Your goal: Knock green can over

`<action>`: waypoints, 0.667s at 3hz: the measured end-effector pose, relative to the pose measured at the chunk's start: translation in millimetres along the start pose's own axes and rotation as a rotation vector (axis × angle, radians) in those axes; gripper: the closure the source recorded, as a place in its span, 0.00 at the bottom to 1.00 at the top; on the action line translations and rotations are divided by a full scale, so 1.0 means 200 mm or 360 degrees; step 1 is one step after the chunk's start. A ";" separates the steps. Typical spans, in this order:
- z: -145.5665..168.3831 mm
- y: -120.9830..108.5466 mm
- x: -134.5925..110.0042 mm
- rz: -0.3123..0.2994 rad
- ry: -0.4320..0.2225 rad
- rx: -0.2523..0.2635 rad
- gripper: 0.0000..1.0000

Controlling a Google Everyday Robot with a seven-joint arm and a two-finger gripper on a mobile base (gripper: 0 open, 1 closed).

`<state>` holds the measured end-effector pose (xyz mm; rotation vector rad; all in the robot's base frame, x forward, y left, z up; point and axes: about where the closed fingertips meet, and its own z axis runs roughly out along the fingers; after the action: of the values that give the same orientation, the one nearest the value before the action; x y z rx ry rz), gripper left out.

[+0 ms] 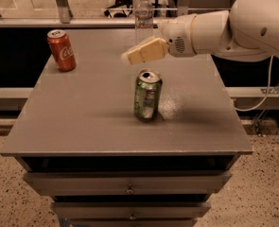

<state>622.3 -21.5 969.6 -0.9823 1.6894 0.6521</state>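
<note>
Standing green can (147, 96), mid-table (82, 122), not yet toppled; gripper (144, 51) hovering just above, open and empty, apparently poised to shove it.

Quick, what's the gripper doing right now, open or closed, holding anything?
Gripper: open, holding nothing, in the air just above the green can and not touching it.

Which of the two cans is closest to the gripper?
The green can in the middle of the table, nearly under the gripper; the red can stands apart at the back left corner.
</note>
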 end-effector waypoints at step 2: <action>-0.42 -0.02 0.12 0.0054 0.0064 -0.0041 0.00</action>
<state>580.3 -97.5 974.7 -0.9924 1.7400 0.6820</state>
